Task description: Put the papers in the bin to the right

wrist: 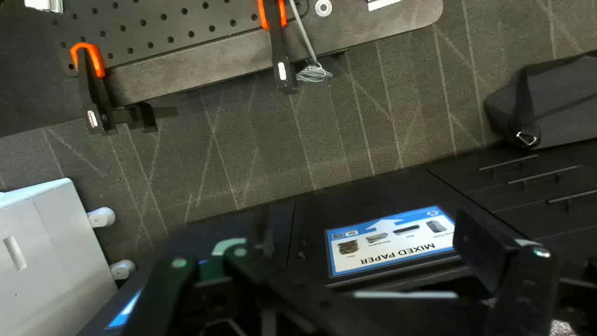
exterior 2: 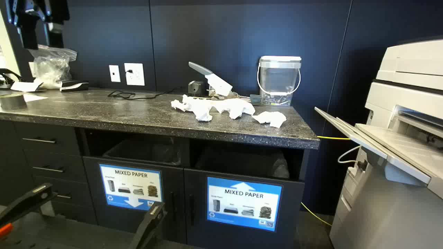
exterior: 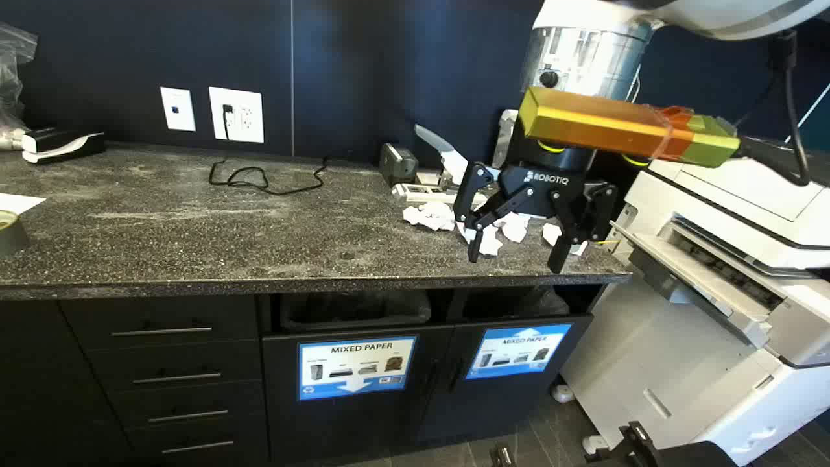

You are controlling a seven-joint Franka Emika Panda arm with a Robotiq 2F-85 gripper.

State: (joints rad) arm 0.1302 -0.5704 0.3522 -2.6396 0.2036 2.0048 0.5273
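Jaws spread wide, the gripper (exterior: 515,261) hangs in mid-air, well apart from the papers (exterior 2: 235,106). Those I can see, white and crumpled, on the counter (exterior 2: 131,110), in front of the bucket (exterior 2: 279,83). Below them, under the counter's edge, sits the right-hand bin (exterior 2: 292,207), its blue-and-white label (exterior 2: 244,204) reading MIXED PAPER in an exterior view; the printer (exterior 2: 387,200) stands near it.

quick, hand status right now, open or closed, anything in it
Hand: open, holding nothing; the crumpled papers lie on the counter.
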